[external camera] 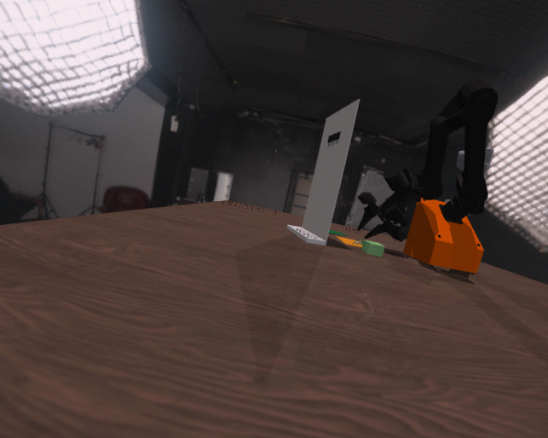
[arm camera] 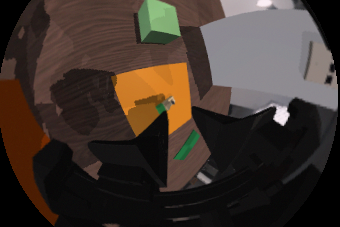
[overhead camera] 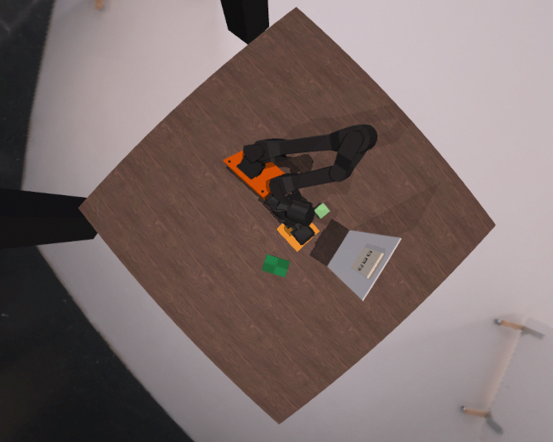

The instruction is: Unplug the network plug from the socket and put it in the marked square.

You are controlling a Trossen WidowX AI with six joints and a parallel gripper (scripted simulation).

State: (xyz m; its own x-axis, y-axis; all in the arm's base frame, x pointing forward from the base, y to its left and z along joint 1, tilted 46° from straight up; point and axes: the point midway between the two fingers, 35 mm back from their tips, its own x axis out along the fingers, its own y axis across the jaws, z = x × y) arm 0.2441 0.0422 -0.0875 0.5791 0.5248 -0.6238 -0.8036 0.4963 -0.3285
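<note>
The small plug point(arm camera: 168, 102), clear with a green part, lies on the orange marked square point(overhead camera: 297, 246) point(external camera: 347, 241) point(arm camera: 175, 78), with a dark shadow beside it. My gripper point(external camera: 362, 233) point(arm camera: 179, 111) is partly open and empty. Its fingertips are apart, low over the square; in the wrist view the left tip appears close to the plug's green end, and I cannot tell whether they touch. The upright grey panel point(overhead camera: 346, 256) point(external camera: 328, 188) point(arm camera: 250, 46) carries the beige socket block point(overhead camera: 367, 262) point(arm camera: 319, 63) with several dark openings. The arm hides part of the square in the top view.
A light green block point(overhead camera: 322, 210) point(external camera: 372, 248) point(arm camera: 159, 21) stands beside the square, close to the arm. A dark green patch point(overhead camera: 275, 266) point(external camera: 336, 233) point(arm camera: 187, 146) lies on its other side. The orange robot base point(overhead camera: 262, 182) point(external camera: 443, 239) is behind the gripper.
</note>
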